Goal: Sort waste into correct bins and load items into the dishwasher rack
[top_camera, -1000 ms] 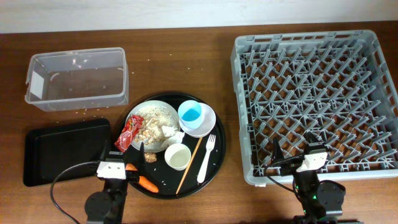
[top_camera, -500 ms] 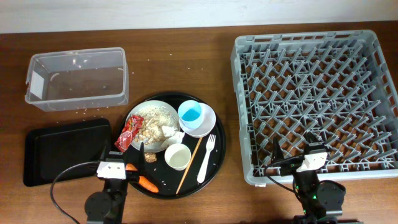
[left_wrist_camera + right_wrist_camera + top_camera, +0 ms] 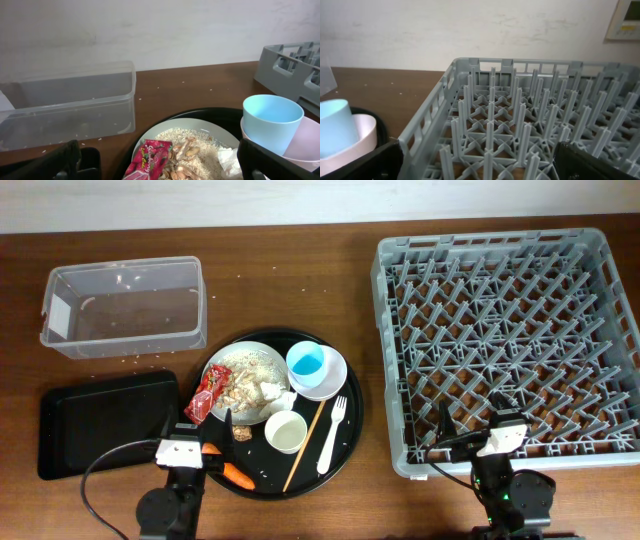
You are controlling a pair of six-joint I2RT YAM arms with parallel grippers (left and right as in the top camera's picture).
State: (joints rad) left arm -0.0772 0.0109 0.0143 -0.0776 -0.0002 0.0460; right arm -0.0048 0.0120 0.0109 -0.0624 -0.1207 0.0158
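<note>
My left gripper (image 3: pixel 198 430) is open and empty at the front left rim of the round black tray, facing the red wrapper (image 3: pixel 152 159) on the white plate (image 3: pixel 245 378). The plate holds beige food scraps (image 3: pixel 185 145) and crumpled white paper (image 3: pixel 275 393). A light blue cup (image 3: pixel 306 362) sits in the pink bowl (image 3: pixel 328 376). The small white cup (image 3: pixel 285 432), fork (image 3: pixel 331 434), chopstick (image 3: pixel 304 444) and carrot (image 3: pixel 238 475) lie on the round tray. My right gripper (image 3: pixel 482 426) is open and empty over the front edge of the grey rack (image 3: pixel 505 330).
The clear tub (image 3: pixel 122 306) stands at the back left, with the flat black tray (image 3: pixel 100 425) in front of it. The round black tray (image 3: pixel 350 415) lies between these bins and the rack. A small brown lump (image 3: pixel 240 433) lies near my left gripper.
</note>
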